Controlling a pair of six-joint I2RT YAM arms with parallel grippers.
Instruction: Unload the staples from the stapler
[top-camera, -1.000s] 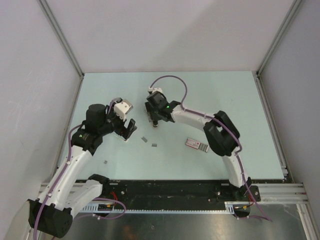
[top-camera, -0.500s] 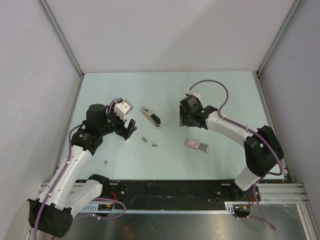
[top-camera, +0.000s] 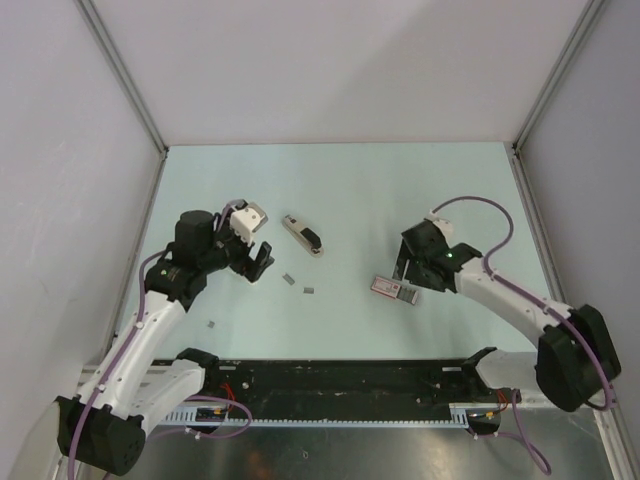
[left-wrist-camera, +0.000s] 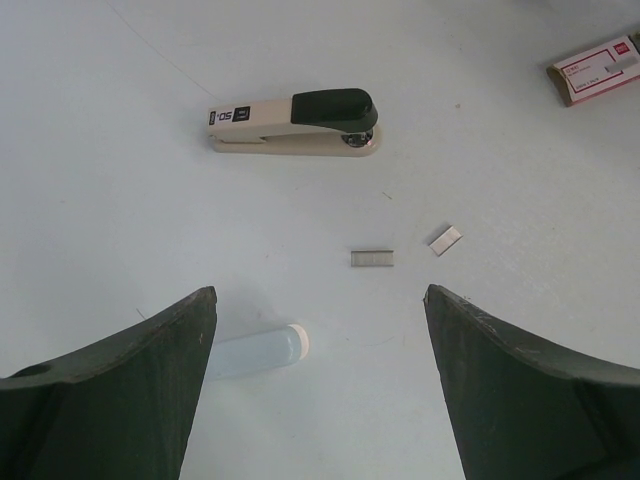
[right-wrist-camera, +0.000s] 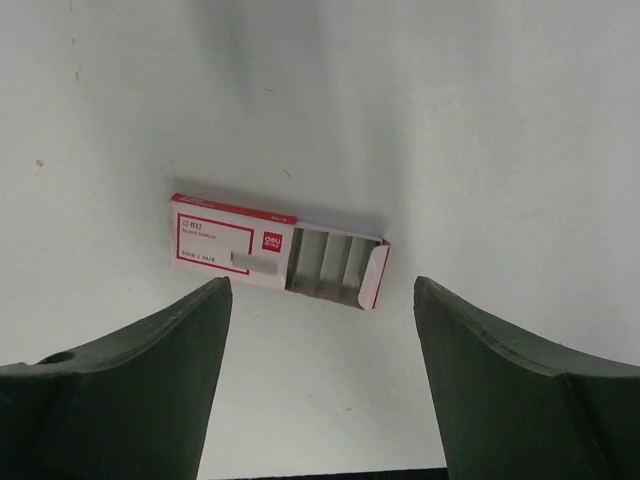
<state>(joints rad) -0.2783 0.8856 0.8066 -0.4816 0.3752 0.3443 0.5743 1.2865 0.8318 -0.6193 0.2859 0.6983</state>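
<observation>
- Stapler (left-wrist-camera: 295, 123) lies flat and closed on the table (top-camera: 400, 190), left of centre between the two arms. It has a cream body with a black cap at one end, and nothing touches it.
- Loose staples (left-wrist-camera: 372, 258) lie on the table on the near side of it: a short strip with a smaller bit just beside it. Another bit sits closer to the left arm's base.
- The left gripper (left-wrist-camera: 318, 300) hangs above the table near the strip, aimed toward the stapler, with its fingers spread wide and nothing between them.
- The right gripper (right-wrist-camera: 322, 290) is also spread and empty. It hovers over the red-and-white staple box (right-wrist-camera: 235, 243), well apart from the stapler. The box tray is slid partly out, and a short strip rests on its lid.
- Judging by the metal already on the table, the unloading looks largely done, but the closed body hides whether the magazine is empty.
- If anything is left inside, the next move calls for one gripper to come down and pin the body at the cream end. The other would then lift the black cap to expose the channel without scattering the loose bits nearby.
</observation>
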